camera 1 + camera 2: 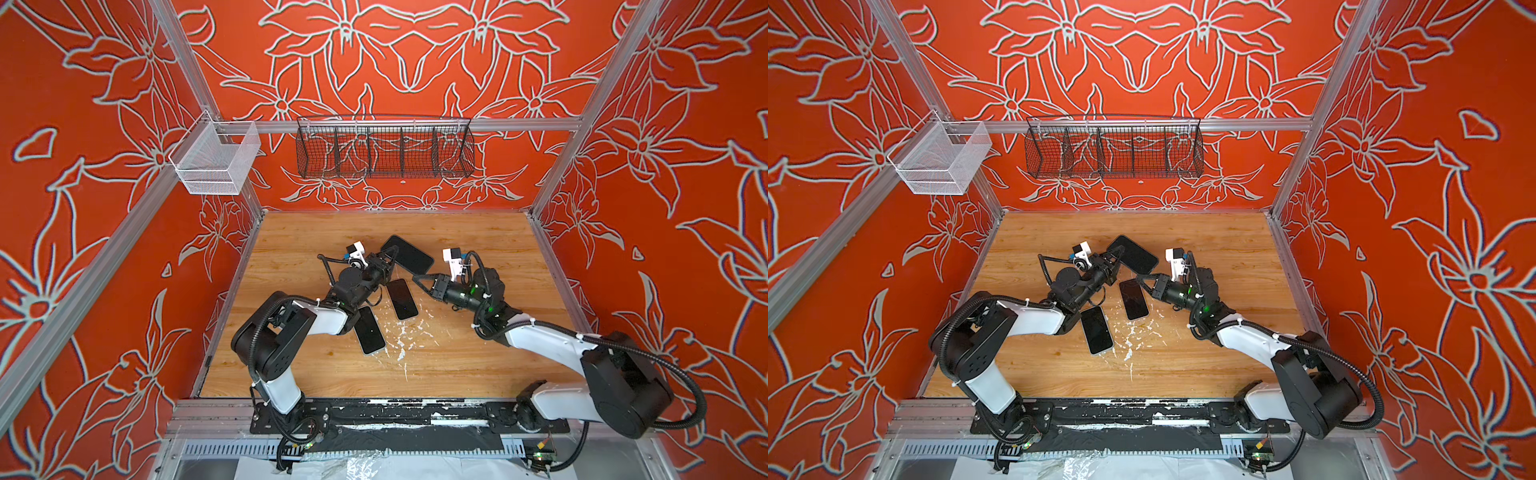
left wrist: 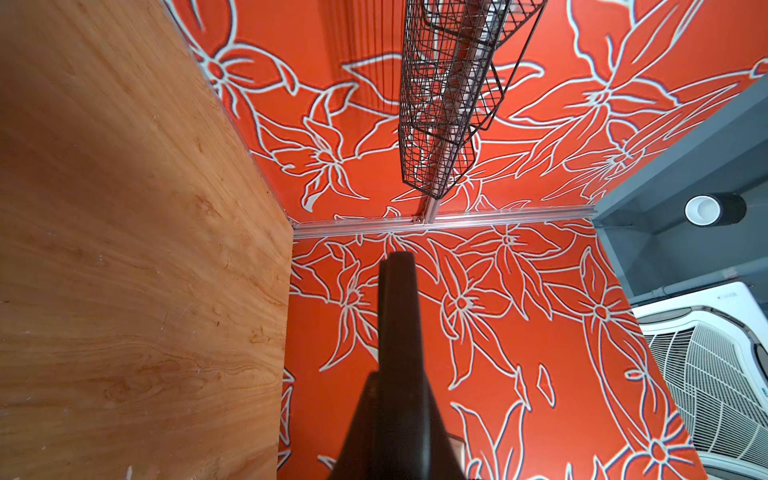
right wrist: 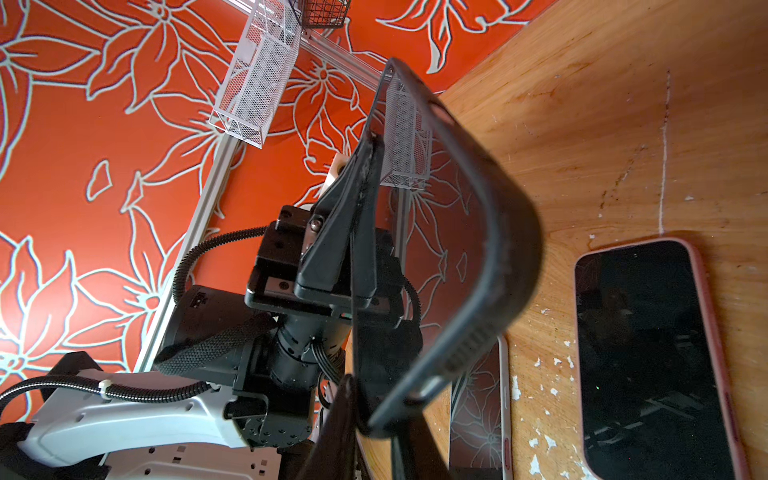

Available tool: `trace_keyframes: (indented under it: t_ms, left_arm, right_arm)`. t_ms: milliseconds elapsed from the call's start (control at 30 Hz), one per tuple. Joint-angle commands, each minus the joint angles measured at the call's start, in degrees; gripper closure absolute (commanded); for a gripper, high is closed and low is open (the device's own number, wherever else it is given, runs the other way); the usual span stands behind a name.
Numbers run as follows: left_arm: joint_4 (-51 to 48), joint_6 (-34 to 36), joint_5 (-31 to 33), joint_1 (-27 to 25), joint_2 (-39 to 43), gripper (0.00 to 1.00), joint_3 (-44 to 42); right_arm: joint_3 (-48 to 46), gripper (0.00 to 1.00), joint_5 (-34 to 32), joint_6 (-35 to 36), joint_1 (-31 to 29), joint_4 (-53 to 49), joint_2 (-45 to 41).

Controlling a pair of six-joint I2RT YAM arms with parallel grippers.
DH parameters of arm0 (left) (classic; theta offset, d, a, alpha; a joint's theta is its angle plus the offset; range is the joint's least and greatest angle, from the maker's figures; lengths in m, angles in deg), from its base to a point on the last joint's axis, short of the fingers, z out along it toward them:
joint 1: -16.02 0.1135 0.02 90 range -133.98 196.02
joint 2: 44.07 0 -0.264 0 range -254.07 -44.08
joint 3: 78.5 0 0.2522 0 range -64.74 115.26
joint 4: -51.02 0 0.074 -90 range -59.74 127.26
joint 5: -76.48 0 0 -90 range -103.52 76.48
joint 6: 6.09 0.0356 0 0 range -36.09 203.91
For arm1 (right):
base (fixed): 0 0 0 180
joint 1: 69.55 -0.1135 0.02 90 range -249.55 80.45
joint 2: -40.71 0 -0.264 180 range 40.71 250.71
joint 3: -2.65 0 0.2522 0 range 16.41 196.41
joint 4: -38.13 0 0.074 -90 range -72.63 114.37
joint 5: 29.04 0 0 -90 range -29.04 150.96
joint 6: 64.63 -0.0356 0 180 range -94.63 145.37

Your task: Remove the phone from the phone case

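Matte black rubbery phone case [image 3: 511,249], glossy dark-screened phone [image 3: 440,216] still seated inside, held tilted above the wooden counter [image 1: 478,249].
Left fingers [image 3: 353,187] clench one long edge as an anchor; right fingers [image 3: 345,409] flank a corner at the speaker end, probably to peel the rim; whether they grip I cannot tell.

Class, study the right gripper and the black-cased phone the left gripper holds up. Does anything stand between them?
Nothing visible does. The right gripper has its fingers at a corner of the black-cased phone; the left gripper clamps its edge. The pink-cased phone and the white-edged phone lie flat on the table, clear of both.
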Motion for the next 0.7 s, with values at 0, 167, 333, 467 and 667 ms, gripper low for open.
trace_keyframes:
  t_ms: [0, 167, 333, 467, 667]
  left_arm:
    - [6.31, -0.77, -1.73, -1.49, -0.5, 1.0, 1.26]
    - [6.22, -0.9, -1.56, -1.58, -0.34, 1.0, 1.25]
    - [5.78, -2.06, -1.47, -1.7, -0.08, 1.0, 1.36]
    - [6.38, -4.7, -1.47, -2.12, 0.24, 1.0, 1.76]
    - [4.27, -4.68, -1.81, -2.67, 2.62, 1.0, 2.48]
  right_arm:
    - [0.83, 0.89, -1.5, -0.02, -0.37, 1.38, 1.12]
    - [0.77, 0.93, -1.66, 0.57, -0.31, 0.99, 1.47]
    - [0.33, 0.95, -2.01, 3.76, -0.53, -0.12, 1.28]
    - [0.02, 0.96, -2.57, 8.02, -0.76, -2.37, 0.79]
    - [-1.93, 0.97, -4.04, 11.45, -0.76, -0.83, 0.4]
